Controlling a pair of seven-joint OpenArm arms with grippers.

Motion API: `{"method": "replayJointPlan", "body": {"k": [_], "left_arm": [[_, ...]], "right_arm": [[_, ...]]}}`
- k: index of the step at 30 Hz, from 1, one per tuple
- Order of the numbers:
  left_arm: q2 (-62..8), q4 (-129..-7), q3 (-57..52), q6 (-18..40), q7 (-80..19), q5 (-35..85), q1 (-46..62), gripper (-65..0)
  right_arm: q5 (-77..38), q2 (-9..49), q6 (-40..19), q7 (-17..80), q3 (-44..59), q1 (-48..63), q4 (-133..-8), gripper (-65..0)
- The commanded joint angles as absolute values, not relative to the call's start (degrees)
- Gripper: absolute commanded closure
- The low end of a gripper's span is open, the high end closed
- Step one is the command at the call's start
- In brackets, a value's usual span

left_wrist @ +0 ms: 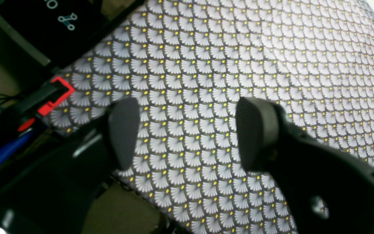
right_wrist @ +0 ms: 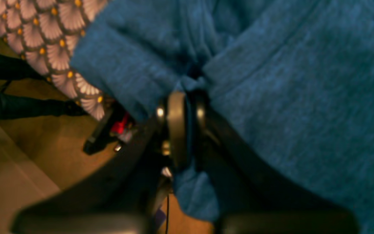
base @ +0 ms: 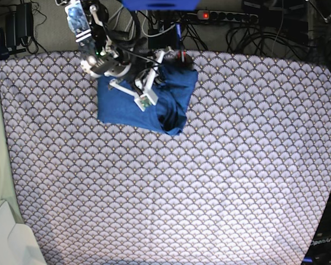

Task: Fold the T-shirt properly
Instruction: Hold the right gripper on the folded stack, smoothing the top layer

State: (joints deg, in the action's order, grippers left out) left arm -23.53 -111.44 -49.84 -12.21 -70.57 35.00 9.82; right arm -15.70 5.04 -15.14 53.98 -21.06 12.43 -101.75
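Note:
The blue T-shirt (base: 127,107) lies bunched in a rough folded block at the far left-centre of the table. In the right wrist view it (right_wrist: 287,97) fills most of the frame, close to the table's edge. My right gripper (right_wrist: 187,97) is shut on a pinched fold of the shirt's edge; in the base view it (base: 175,59) sits over the middle of the shirt. My left gripper (left_wrist: 187,130) is open and empty, hovering over bare scallop-patterned cloth (left_wrist: 271,48) near a table edge. The shirt is not in the left wrist view. The left arm shows only in part at the right edge of the base view.
The grey-white scallop-patterned cloth (base: 209,176) covers the whole table. A red and black clamp (left_wrist: 55,94) grips the table's edge near my left gripper. Cables and a power strip (base: 226,16) lie beyond the far edge. A white object (base: 11,243) sits at the near left corner.

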Motion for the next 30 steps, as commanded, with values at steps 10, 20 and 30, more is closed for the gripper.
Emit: {"method": "replayJointPlan", "body": {"k": [10,20,30], "left_arm": [[-24.84,-112.4,-50.42,-12.18,-70.02,35.12,9.54,-45.4],[-24.92,-112.4,-50.42,-12.18,-70.02,35.12,9.8,-45.4],[-24.92,-112.48,-50.42,-12.18,-70.02,35.12,9.8,-45.4]], "right_arm": [[-16.4,4.7,-15.6,53.14,-22.9,12.53,-111.87,0.0],[-16.4,4.88,-15.52,53.05,-34.07,12.26,-112.75,0.0],[-16.31,4.97,-15.52,53.58,-35.65,11.91,-111.69,0.0]]}}
